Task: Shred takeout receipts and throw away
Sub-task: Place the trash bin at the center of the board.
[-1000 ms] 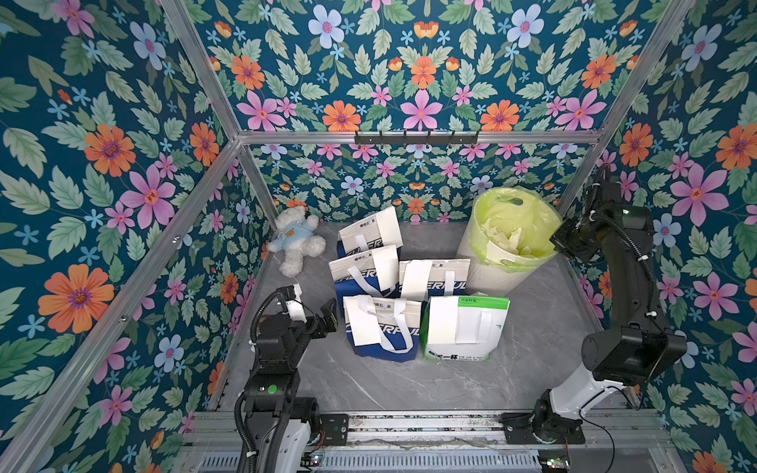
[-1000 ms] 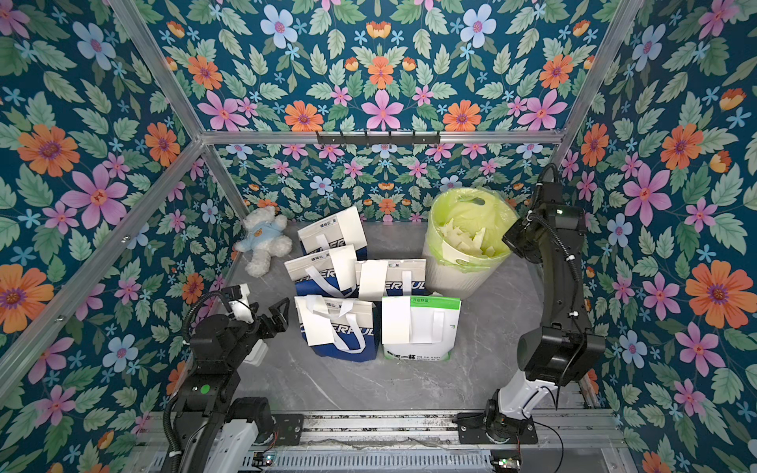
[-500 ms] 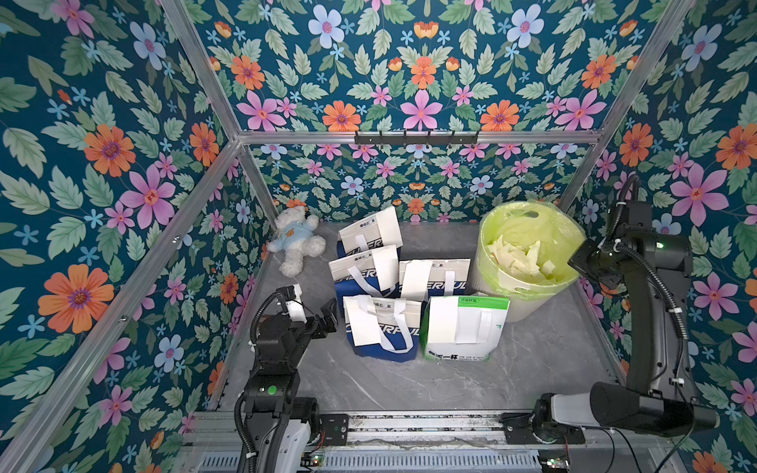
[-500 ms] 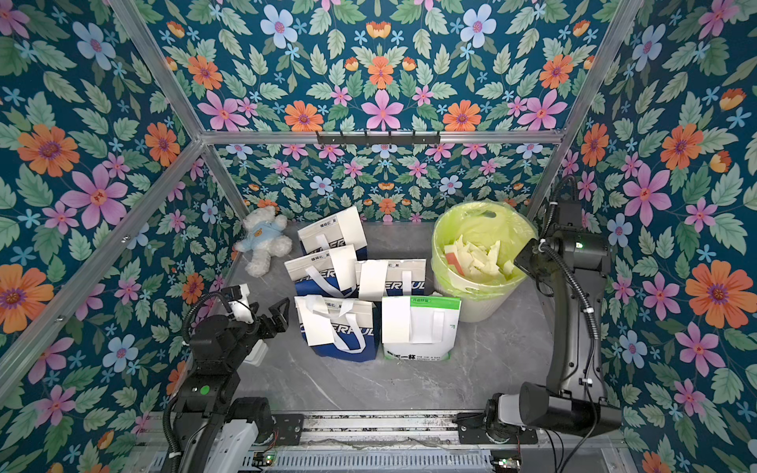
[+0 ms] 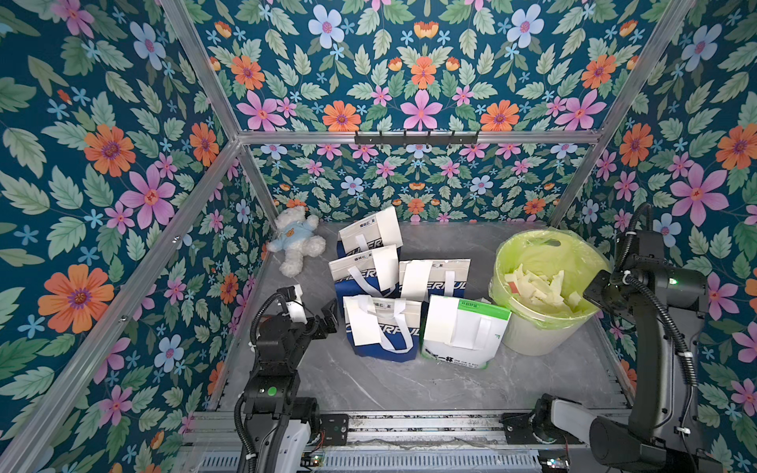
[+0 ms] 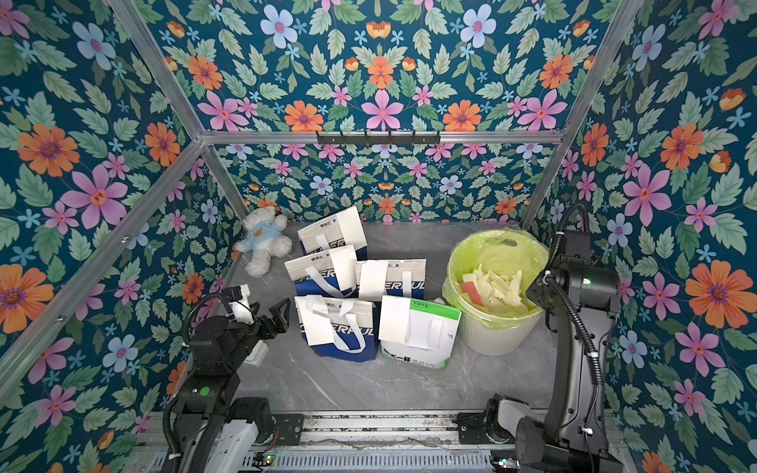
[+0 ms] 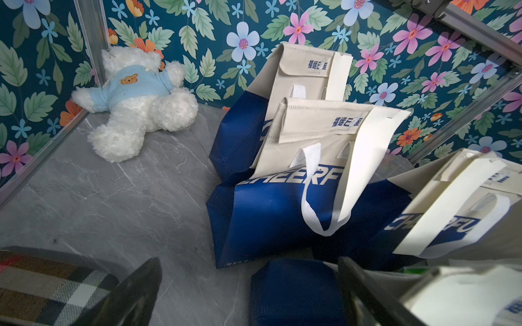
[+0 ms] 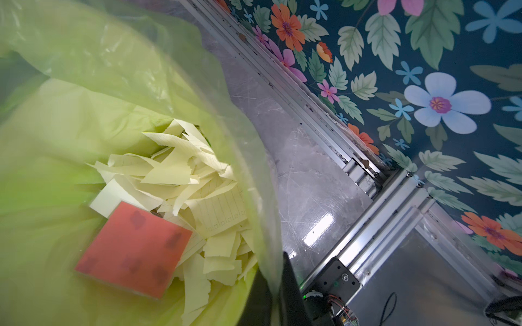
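Several takeout receipts (image 5: 415, 281) (image 6: 372, 281), plain white slips, hang on the fronts of the bags (image 5: 381, 340) standing mid-table; the left wrist view shows one slip (image 7: 364, 158). Torn pale scraps (image 5: 540, 284) (image 8: 195, 180) lie in the bin (image 5: 532, 340) (image 6: 487, 340) with a green liner at the right. My right gripper (image 5: 594, 293) (image 6: 532, 295) (image 8: 279, 285) is shut on the bin's lined rim at its right side. To the left of the front blue bag (image 7: 293, 293), my left gripper (image 5: 307, 307) (image 6: 258, 305) (image 7: 248, 285) stands open and holds nothing.
A white teddy bear (image 5: 297, 241) (image 7: 135, 98) lies in the back left corner. A red card (image 8: 132, 248) (image 6: 471, 293) sits among the scraps. A plaid cloth (image 7: 42, 282) shows beside the left gripper. Floral walls close in on three sides.
The right arm has swung to the right with the bin's rim in its gripper, and the bin has slid to the right with it. The left arm has not moved.
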Available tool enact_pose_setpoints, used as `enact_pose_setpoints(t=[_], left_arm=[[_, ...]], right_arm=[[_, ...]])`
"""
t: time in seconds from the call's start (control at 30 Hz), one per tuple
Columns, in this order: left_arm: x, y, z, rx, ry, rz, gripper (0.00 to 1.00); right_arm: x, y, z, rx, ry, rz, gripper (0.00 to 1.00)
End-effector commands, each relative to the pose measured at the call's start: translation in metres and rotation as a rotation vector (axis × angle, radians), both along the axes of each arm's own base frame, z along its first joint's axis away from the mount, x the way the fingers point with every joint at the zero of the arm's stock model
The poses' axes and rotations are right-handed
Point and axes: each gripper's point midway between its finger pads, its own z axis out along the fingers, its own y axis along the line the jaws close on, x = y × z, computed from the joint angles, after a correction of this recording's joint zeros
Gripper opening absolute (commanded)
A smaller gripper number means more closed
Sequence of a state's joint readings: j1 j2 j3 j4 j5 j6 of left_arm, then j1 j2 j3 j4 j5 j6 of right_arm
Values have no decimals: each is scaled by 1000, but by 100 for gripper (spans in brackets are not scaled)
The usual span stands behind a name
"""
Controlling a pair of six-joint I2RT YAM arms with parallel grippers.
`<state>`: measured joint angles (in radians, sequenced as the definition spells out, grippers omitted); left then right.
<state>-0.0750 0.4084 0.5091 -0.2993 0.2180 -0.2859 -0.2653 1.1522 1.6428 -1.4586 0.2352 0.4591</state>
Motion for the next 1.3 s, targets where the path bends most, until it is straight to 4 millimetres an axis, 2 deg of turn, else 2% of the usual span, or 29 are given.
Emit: enact_pose_setpoints(t=[0.0,0.27,0.3,0.37,0.43,0.5,0.57,0.87,0.93,1.1,1.2,1.27], left_arm=[[1,-2,5,-7,-21,-9,99],[0,-6,7,-15,-27,-32,99],[0,-8,8,-13,-33,-42,99],[-2,-10,10,-13,-52,-57,99],[-3,-9,12,-11,-72,-53,99],[-5,-6,13,-11,-96,-38,99],[-6,-7,15,-20,-119,-40,99],[-17,-43,20,-47,-151,-267,99],[-21,-53,20,-54,-149,-335,98],[-31,-77,18,-84,-109,-499,93],[-27,-81,8,-86,-48,-526,84],[-20,-80,3,-83,-6,-518,78]], right_arm=[[0,-8,6,-30,-42,-44,0],[-17,-1,2,-2,-35,-50,2],[-18,3,1,18,-39,-38,13],[-18,12,-1,62,-43,-12,44],[-19,20,-3,101,-43,9,69],[-21,26,-3,125,-42,24,82],[-24,29,0,132,-49,38,91],[-46,46,33,108,-186,126,91],[-46,54,50,113,-293,156,91],[-44,86,112,141,-583,307,88],[-38,109,139,216,-686,415,83],[-32,134,154,325,-752,537,79]])
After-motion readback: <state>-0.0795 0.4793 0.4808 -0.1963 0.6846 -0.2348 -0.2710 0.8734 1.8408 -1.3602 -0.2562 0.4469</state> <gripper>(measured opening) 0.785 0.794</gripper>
